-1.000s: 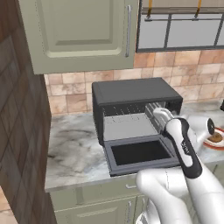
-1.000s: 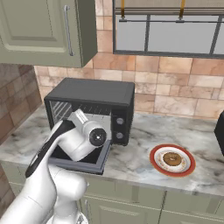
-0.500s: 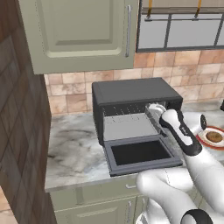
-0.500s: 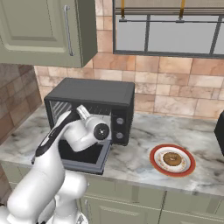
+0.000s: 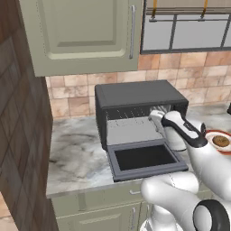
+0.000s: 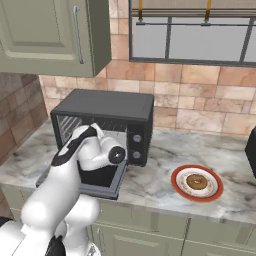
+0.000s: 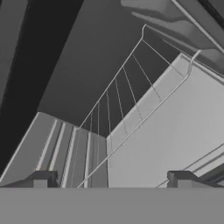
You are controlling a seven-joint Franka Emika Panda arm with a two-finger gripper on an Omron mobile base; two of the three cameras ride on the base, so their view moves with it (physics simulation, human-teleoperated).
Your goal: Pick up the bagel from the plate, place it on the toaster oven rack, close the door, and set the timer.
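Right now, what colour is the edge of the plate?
Red-orange around a white plate, best seen in the right base view.

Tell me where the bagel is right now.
The bagel sits on the plate on the counter, right of the toaster oven in the right base view; the left base view shows it at the right edge.

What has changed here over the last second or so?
The arm has swung its hand, with the open, empty gripper, a little further in toward the toaster oven, still at the toaster oven's mouth over the rack. The bagel still lies on the plate, and the door stays folded down.
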